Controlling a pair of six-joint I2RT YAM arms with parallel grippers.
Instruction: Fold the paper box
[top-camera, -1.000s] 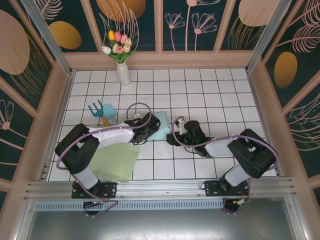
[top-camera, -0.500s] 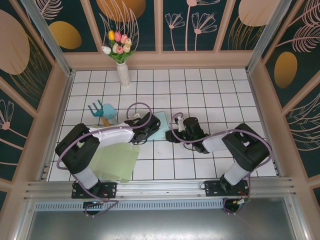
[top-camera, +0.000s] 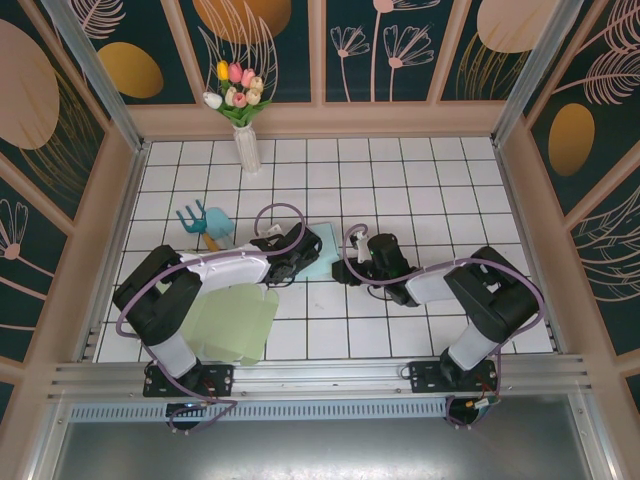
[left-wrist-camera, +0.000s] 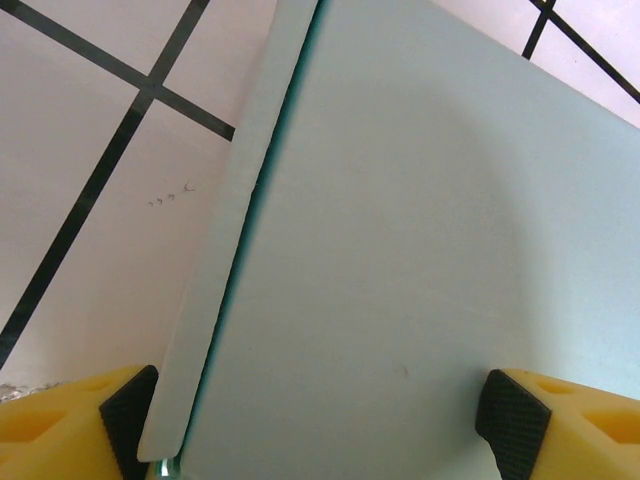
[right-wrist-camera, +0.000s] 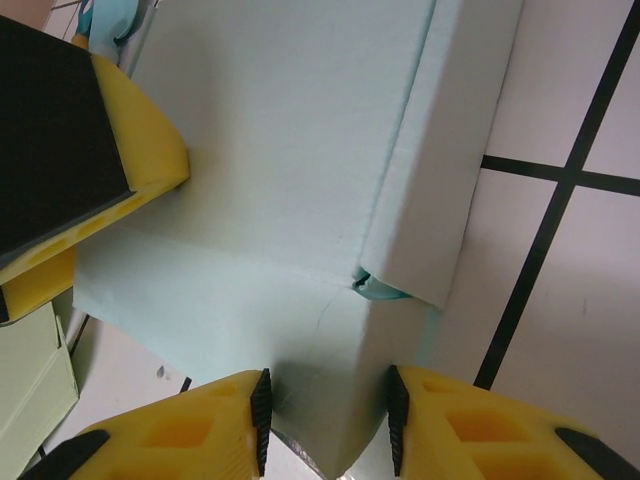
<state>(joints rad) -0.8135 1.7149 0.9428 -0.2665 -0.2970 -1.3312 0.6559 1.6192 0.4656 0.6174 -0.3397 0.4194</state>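
Note:
The paper box (top-camera: 326, 256) is pale teal and lies on the white tiled table between my two grippers. My left gripper (top-camera: 306, 250) stands open over the box's left side. In the left wrist view the box's flat panel (left-wrist-camera: 400, 250) and a narrow side flap (left-wrist-camera: 215, 300) span the gap between its fingers (left-wrist-camera: 322, 425). My right gripper (top-camera: 347, 268) is part open around the box's near right corner (right-wrist-camera: 330, 380). A folded flap (right-wrist-camera: 440, 170) lies along the box's right edge. One left finger (right-wrist-camera: 100, 150) rests on the box top.
A pale green flat sheet (top-camera: 235, 322) lies near the front left, under the left arm. A blue toy rake and shovel lie to the left of the box, and a white vase of tulips (top-camera: 243, 140) stands at the back. Wooden walls close in the table.
The right arm has reached left to the box and its jaws have narrowed a little on the corner. The left gripper has stayed over the box.

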